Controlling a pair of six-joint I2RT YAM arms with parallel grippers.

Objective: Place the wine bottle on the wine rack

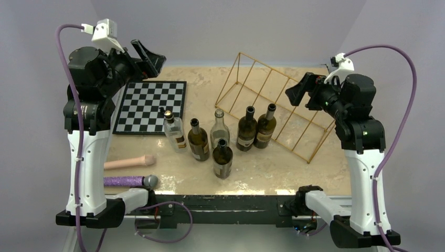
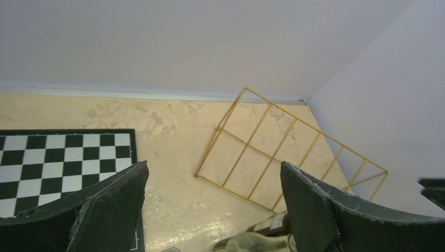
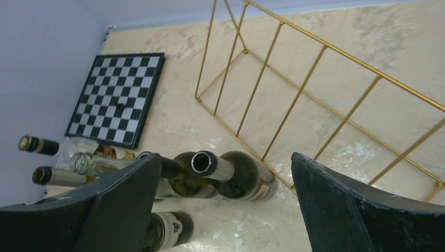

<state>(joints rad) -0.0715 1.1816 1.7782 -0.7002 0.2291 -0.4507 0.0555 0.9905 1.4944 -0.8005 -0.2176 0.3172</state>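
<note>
Nothing is sitting in the wine rack (image 1: 278, 100) yet, so the whole job is still waiting: six wine bottles (image 1: 222, 159) are standing upright in a cluster on the table (image 1: 262, 170), the two dark ones on the right just beside the rack's near edge, and none is being held. The left gripper (image 2: 213, 165) and right gripper (image 3: 224, 157) are both hovering raised, fingers spread wide, pinching nothing. Labels are showing too small to read, and the left wrist view is cutting the bottles down to a sliver at its lower edge
</note>
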